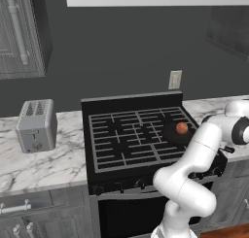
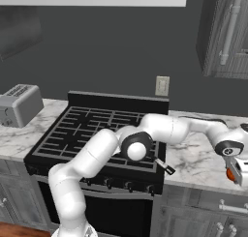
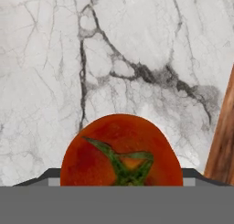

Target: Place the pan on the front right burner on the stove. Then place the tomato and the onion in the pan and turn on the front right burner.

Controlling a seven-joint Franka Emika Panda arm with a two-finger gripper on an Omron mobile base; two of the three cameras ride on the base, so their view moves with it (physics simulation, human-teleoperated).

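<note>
The black pan rests on the front right burner of the stove, with the tan-orange onion inside it. In the right base view my arm covers most of the pan, and its thin handle pokes out over the stove's right edge. My gripper hangs over the marble counter right of the stove, shut on the red-orange tomato. In the hand view the tomato, green stem up, sits between the dark fingertips, above the counter.
A grey toaster stands on the counter left of the stove. Small knobs line the stove's front edge. A wall outlet is behind the stove's right corner. A brown wooden surface shows at the hand view's right edge.
</note>
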